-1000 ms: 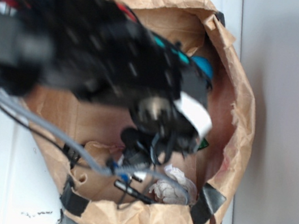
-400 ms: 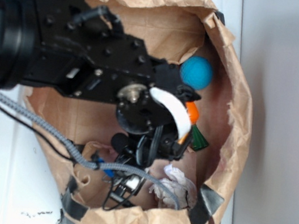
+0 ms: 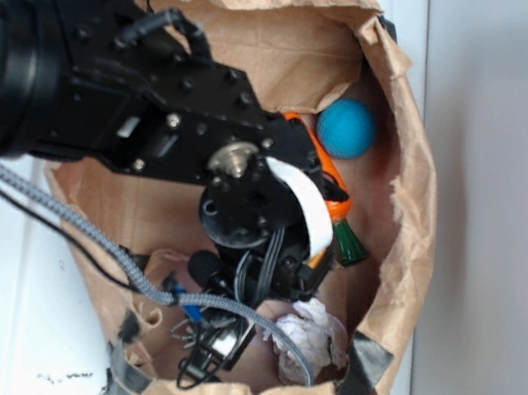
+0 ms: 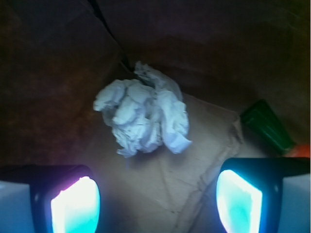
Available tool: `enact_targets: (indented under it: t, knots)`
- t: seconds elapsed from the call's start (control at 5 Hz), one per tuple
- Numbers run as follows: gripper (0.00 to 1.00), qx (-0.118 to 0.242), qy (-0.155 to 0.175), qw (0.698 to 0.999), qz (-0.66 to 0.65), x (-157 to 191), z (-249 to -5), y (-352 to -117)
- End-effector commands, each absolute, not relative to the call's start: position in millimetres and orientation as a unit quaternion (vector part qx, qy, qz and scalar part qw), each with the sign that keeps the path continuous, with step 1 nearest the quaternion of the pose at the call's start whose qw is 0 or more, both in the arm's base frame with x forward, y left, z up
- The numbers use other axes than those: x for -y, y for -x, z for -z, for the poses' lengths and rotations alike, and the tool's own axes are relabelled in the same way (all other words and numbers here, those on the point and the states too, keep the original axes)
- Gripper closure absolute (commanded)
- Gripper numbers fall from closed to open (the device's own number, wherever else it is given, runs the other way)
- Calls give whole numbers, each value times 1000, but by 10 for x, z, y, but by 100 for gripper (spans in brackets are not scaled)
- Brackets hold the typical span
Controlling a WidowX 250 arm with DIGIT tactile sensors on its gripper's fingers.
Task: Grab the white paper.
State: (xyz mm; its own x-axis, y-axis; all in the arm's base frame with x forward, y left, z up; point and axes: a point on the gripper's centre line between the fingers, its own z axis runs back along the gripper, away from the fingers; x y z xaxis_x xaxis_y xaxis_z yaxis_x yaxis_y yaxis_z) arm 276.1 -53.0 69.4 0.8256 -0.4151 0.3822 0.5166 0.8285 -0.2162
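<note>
White paper (image 4: 143, 115), perhaps unobstructed; carrot (image 3: 330, 196) near.

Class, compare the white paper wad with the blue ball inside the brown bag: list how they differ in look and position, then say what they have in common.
Shape: the white paper is a crumpled, irregular wad with greyish folds; the blue ball is smooth and round.
Colour: the paper is white, the ball solid blue.
Position: in the exterior view the paper lies at the bag's lower end, just past the gripper; the ball sits near the upper end, beside the arm.
Shared: both rest inside the brown paper bag, ungrasped, and look similar in size.
</note>
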Motion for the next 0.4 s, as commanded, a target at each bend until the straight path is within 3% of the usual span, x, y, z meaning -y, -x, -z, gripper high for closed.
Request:
enact_targets:
  t: [0.0, 0.2]
  knots:
    - [0, 154, 148, 945, 248, 852, -620, -3005]
    - [0, 156, 144, 946, 245, 1013, -467, -3088]
